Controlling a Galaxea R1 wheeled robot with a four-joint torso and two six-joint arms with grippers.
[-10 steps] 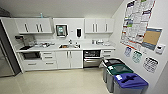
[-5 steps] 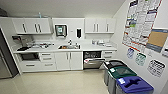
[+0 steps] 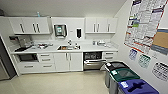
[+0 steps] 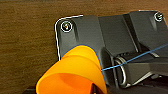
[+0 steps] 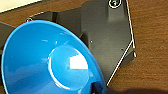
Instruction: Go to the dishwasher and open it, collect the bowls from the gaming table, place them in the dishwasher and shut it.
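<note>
While each gripper seemingly carries a bowl, orange bowl (image 4: 72,72) left, blue bowl (image 5: 50,57) right, approach the open dishwasher (image 3: 93,60) squarely under the counter's (image 3: 87,48) right end.

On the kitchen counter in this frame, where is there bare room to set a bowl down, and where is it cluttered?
The counter looks bare between the sink and the small items near the right wall, above the dishwasher. A narrower bare strip runs along the front edge. It is crowded left of the sink, where a pile of things sits, and at the far-left corner by the appliance.
</note>
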